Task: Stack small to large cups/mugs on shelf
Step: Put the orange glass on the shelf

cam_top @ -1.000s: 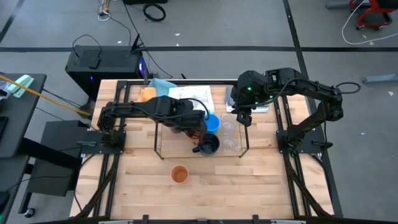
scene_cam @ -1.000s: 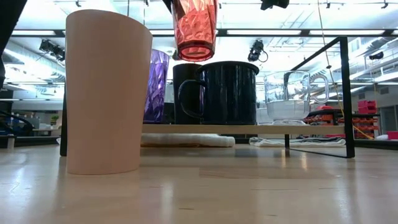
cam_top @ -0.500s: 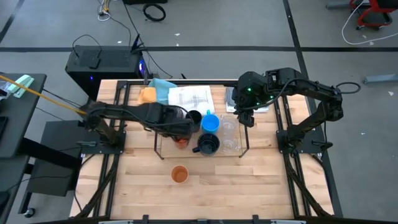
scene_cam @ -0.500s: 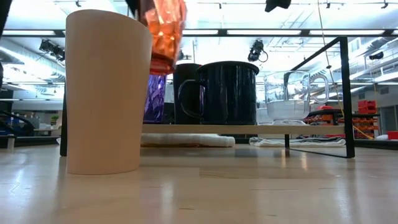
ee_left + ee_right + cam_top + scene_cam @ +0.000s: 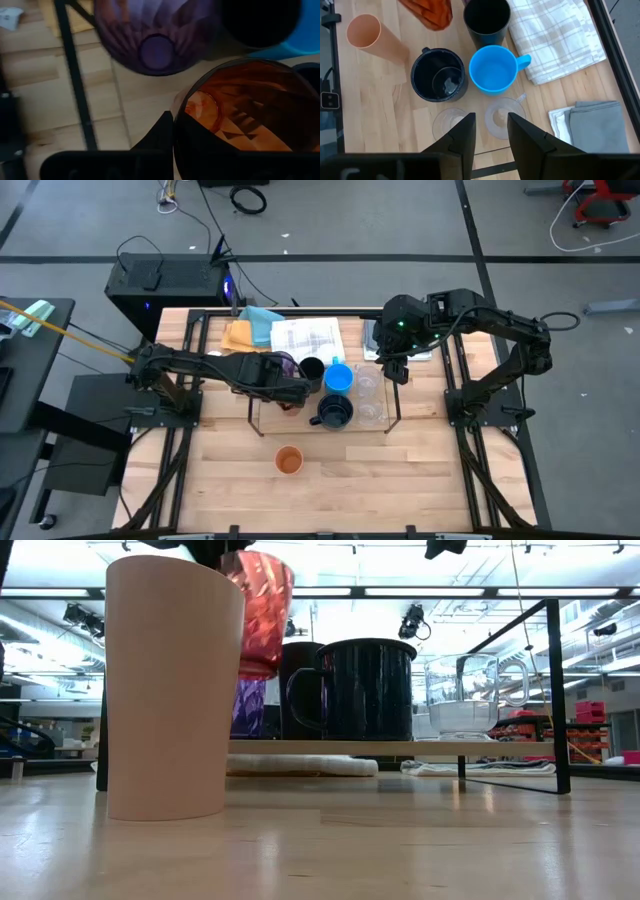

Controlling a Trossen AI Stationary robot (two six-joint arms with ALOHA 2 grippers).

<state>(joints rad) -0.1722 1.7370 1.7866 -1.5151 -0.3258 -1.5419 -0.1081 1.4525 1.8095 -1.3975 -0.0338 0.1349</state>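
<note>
My left gripper [image 5: 291, 391] is shut on an orange faceted cup [image 5: 258, 612], held above the left part of the shelf [image 5: 420, 748], next to the purple cup [image 5: 157, 35]. A black cup [image 5: 486, 17], blue mug [image 5: 495, 70], navy mug [image 5: 437, 75] and two clear glasses [image 5: 502, 114] stand on the shelf by their bases. A peach cup [image 5: 289, 460] stands on the table in front of the shelf. My right gripper [image 5: 490, 132] is open and empty above the shelf's right end. My left gripper holds the orange cup by its rim [image 5: 180, 117], one finger outside [image 5: 161, 136] and one inside the cup. The fingers come from above and from the table's left. The cup hangs mouth up, slightly tilted, lifted clear of the shelf.
Folded cloths lie behind the shelf: an orange one [image 5: 237, 332], a teal one [image 5: 262, 318], a checked towel [image 5: 310, 338] and a grey one [image 5: 592, 125]. Bare table top [image 5: 400, 470] spreads in front of the shelf.
My left gripper has carried the orange cup toward the table's left edge, from above the navy mug to beside the purple cup, and has lowered it somewhat. The cup stays clear of the shelf.
</note>
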